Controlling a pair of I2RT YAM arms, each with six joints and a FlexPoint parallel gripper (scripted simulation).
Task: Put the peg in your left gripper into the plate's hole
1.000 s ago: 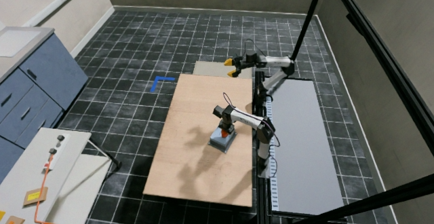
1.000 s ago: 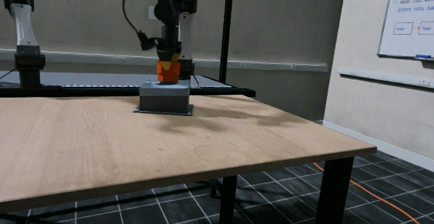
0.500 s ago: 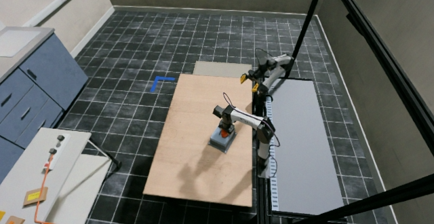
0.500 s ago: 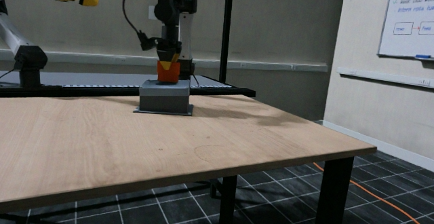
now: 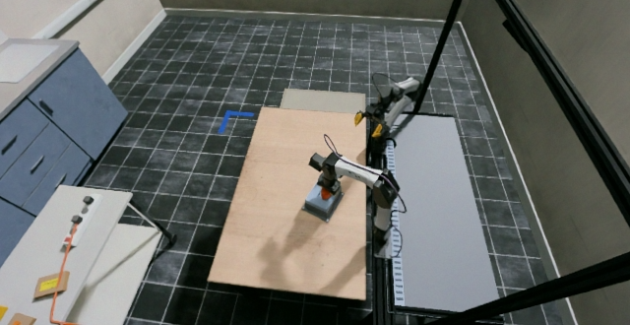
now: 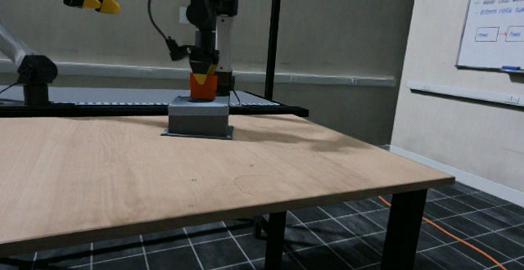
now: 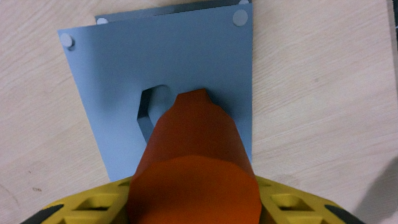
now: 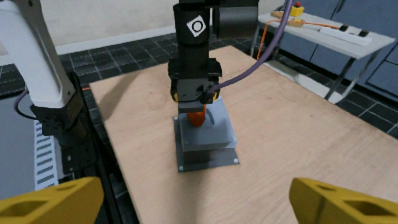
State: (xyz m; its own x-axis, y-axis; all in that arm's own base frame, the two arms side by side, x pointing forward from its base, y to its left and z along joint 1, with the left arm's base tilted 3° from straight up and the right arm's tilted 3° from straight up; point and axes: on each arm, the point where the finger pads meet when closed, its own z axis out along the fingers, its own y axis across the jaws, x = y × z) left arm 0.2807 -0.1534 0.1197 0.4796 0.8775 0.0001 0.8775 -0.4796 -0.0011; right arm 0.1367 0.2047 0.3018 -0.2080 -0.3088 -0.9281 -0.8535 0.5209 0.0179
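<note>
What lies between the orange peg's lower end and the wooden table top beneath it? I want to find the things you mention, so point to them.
The grey-blue block with the hole (image 5: 317,206) (image 6: 198,124) (image 8: 207,137) stands between the orange peg (image 5: 326,194) (image 6: 203,87) (image 8: 196,118) and the wooden table top (image 6: 123,172); the exterior view shows this.

The worktop (image 5: 285,167) (image 6: 123,164) (image 7: 325,100) (image 8: 280,120) looks like pale wood, matt, with fine grain running to its edges and a few small knots toward its near edge in the exterior view. Inward from the worktop's long edge beside the arms, the block (image 5: 320,211) (image 6: 198,124) (image 7: 150,55) (image 8: 212,135) is smooth, matt blue-grey (painted metal or plastic, I cannot tell which). The peg (image 5: 326,193) (image 6: 203,90) (image 7: 195,150) (image 8: 196,117) looks like smooth orange plastic, with a soft, low sheen.
</note>
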